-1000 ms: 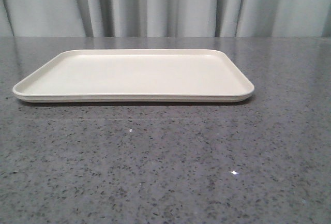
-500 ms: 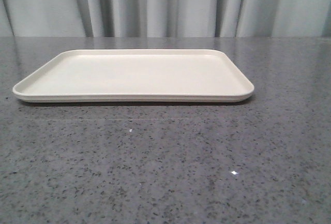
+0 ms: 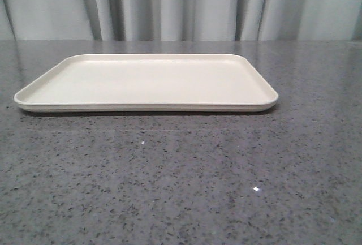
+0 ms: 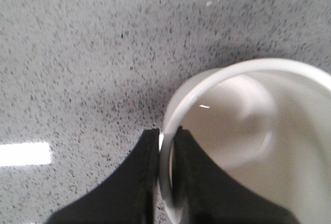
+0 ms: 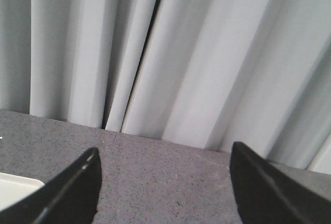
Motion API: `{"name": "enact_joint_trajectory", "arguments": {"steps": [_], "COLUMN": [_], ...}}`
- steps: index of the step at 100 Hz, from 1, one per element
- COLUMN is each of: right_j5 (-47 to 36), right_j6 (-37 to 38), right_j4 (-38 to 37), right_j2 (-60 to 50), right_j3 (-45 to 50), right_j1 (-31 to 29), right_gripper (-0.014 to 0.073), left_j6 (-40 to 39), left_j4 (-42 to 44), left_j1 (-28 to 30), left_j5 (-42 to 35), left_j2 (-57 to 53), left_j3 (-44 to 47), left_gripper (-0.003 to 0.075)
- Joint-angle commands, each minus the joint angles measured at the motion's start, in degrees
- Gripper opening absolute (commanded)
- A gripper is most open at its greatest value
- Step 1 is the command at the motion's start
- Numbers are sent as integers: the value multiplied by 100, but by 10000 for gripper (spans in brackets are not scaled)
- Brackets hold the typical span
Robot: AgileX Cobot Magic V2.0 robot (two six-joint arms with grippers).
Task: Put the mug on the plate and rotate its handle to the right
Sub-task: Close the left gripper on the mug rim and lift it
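One wall of the white glazed ceramic mug (image 4: 243, 131) sits pinched between your left gripper (image 4: 168, 177) fingers, low over the grey speckled table (image 4: 77, 53), away from the cream rectangular plate (image 3: 147, 81). Rigid, slippery, breakable: grip firmly. Right gripper (image 5: 163, 182) spread, holding nothing.

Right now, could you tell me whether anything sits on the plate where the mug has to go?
Nothing visible does. The plate lies bare on the table in the front view. The left hand grips the mug by its rim, one finger inside.
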Motion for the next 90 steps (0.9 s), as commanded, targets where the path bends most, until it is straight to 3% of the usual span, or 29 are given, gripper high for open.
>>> {"name": "enact_joint_trajectory", "arguments": {"steps": [1, 41, 77, 90], "right_j5": [-402, -386, -369, -369], "right_j6": [-35, -35, -35, -35], "right_j4": [-69, -69, -69, -69], "right_j2": [31, 31, 31, 31], "right_j3": [-168, -168, -168, -168], "right_j1": [9, 9, 9, 9], "right_gripper": [526, 526, 526, 526], "left_j6": [52, 360, 962, 975], "left_j4": [-38, -437, -1832, -1883], "left_j1": [9, 9, -1, -281], "left_j5": [-116, 65, 282, 318], "left_j2": [-79, -79, 655, 955], "left_j3": [-412, -1599, -3233, -3935], "left_gripper": [-19, -18, -20, -20]}}
